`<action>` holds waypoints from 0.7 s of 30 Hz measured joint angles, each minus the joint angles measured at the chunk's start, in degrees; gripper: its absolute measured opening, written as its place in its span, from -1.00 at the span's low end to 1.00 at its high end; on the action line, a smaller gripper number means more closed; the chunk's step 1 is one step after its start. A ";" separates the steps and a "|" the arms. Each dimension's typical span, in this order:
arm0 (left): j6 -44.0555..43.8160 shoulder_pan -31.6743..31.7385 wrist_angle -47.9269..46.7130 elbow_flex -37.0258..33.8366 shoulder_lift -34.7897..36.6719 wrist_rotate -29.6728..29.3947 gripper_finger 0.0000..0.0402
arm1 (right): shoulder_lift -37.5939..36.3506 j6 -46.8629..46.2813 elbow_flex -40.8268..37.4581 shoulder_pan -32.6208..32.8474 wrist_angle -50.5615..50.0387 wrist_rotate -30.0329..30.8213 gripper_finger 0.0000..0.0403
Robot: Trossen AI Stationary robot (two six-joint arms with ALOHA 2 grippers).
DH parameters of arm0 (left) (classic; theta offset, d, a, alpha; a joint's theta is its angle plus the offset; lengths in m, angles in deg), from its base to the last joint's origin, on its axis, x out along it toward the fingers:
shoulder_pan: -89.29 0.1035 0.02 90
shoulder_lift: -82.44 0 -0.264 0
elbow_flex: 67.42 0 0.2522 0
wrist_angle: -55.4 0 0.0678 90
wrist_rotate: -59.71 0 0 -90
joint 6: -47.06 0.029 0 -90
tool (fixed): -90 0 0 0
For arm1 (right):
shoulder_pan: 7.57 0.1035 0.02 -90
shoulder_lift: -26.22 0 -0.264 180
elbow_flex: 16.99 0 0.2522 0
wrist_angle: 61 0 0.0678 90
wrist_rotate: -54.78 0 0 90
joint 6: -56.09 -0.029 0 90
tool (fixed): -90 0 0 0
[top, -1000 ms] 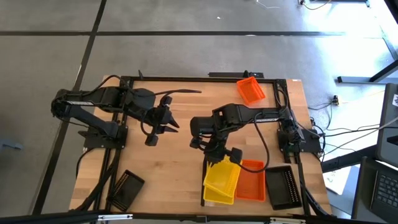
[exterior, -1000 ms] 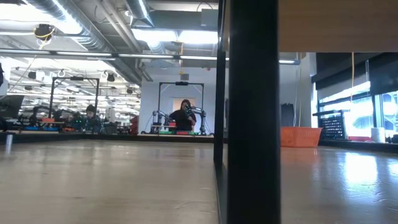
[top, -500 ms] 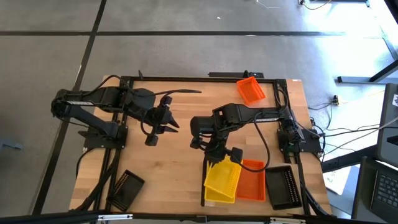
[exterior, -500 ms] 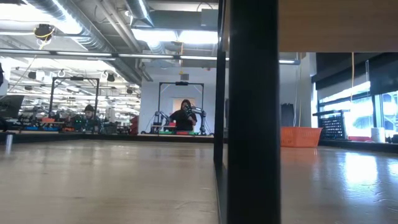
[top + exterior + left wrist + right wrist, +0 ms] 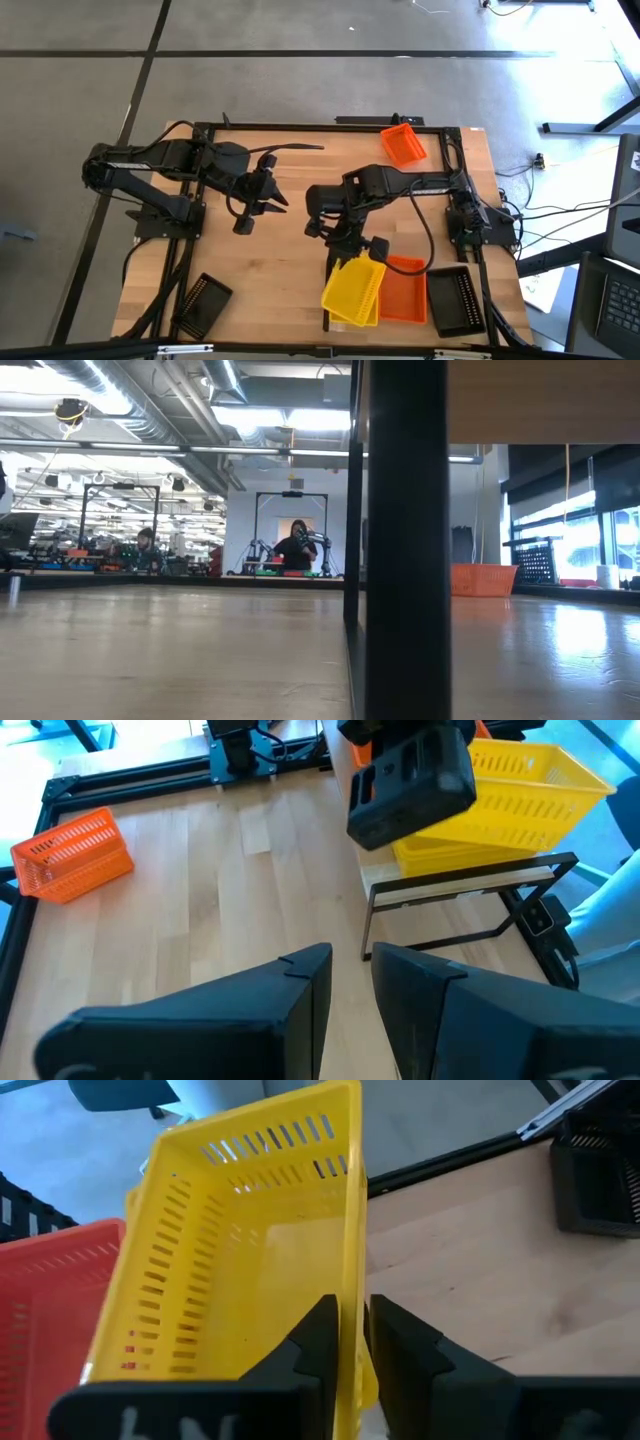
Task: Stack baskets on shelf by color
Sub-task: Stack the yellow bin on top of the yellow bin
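A yellow basket lies askew on top of another yellow one on the shelf at the table's near right. My right gripper is at its far end, open. Its fingers stand on either side of the basket's long wall. An orange basket and a black basket sit beside the yellow ones. Another orange basket rests at the far edge. A black one lies at the near left. My left gripper hangs open over the table's left half, holding nothing. My right gripper has one finger inside the top yellow basket and one outside. The long wall's rim runs between them near the basket's far end. Whether either finger touches the wall, I cannot tell. The fingers slant down from the far side.
Bare wooden tabletop lies between the two arms. In the low view a dark upright post blocks the middle, and an orange basket shows beyond it. People sit in the room far behind the table.
The top yellow basket has turned about: its near end has swung toward the table's left edge, so it now lies skewed across the yellow basket beneath. Its far end has stayed by my right gripper, which has kept its place.
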 joint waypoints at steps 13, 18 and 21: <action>-0.04 0.00 -0.02 0.00 0.00 0.02 -0.67 | -0.95 -0.04 0.03 -0.58 -1.52 -1.64 -0.81; -0.07 0.00 -0.02 0.00 0.00 0.02 -0.67 | -3.09 -0.13 0.11 -0.98 -1.96 -1.04 -0.83; -0.09 0.00 -0.02 0.00 0.00 0.02 -0.67 | -5.36 -0.67 0.11 -0.98 -3.50 0.55 -0.83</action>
